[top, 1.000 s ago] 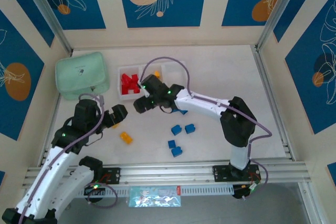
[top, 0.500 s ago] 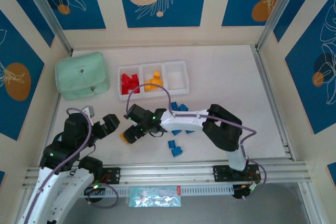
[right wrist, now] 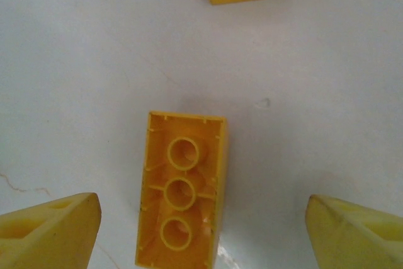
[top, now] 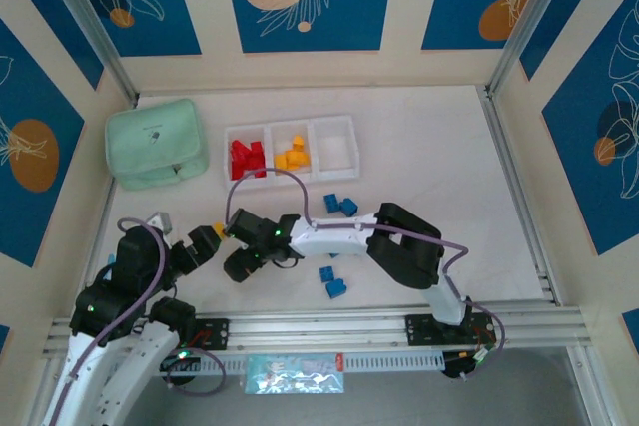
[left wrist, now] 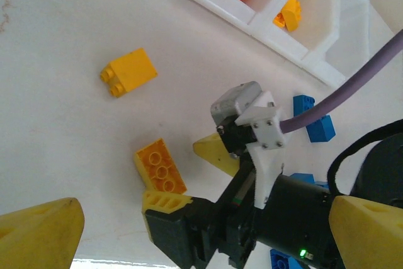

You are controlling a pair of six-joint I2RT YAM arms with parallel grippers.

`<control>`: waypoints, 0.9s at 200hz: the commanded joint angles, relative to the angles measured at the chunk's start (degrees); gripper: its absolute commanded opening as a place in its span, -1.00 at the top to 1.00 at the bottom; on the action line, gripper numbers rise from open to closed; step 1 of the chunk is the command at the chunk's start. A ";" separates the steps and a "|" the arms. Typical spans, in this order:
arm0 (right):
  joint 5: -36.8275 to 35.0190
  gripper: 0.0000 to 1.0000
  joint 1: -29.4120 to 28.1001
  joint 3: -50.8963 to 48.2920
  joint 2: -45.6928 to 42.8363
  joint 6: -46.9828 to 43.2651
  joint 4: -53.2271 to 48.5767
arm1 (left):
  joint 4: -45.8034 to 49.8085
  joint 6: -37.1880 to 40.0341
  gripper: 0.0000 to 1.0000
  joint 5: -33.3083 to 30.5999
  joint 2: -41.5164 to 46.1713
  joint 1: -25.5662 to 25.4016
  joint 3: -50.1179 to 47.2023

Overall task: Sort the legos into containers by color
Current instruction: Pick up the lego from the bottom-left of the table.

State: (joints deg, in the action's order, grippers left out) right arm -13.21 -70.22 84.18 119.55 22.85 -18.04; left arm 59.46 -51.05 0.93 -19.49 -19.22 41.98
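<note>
Pick-up stage: right gripper [right wrist: 201, 222], jaws spread, poised over upturned yellow brick [right wrist: 181, 187]; next, presumably clench, carry to far middle compartment [top: 290, 125]. Left gripper [top: 200, 246] released.

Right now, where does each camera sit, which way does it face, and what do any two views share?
Top external: fixed above and behind the bases, looking down on the table; both arms, left claw and right claw show.
Left wrist: on the left arm, angled down at the right claw over an upturned yellow brick; own fingertips at bottom corners.
Right wrist: straight down on that brick, own fingertips either side.
Shared: both wrist views show that brick.
</note>
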 commanded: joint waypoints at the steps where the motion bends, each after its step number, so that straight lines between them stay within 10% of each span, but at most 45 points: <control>1: -1.17 -0.66 -0.94 2.03 2.29 -1.87 -2.00 | 1.17 -1.33 -0.99 -1.20 1.18 0.52 0.57; 180: -2.84 0.33 -0.41 0.52 -0.79 -3.47 -1.04 | -0.05 -0.82 -0.99 -0.58 0.95 0.51 0.95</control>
State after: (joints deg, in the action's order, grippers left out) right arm -16.47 -70.81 85.93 122.04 19.53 -19.92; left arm 59.22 -52.23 0.34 -18.74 -19.22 41.95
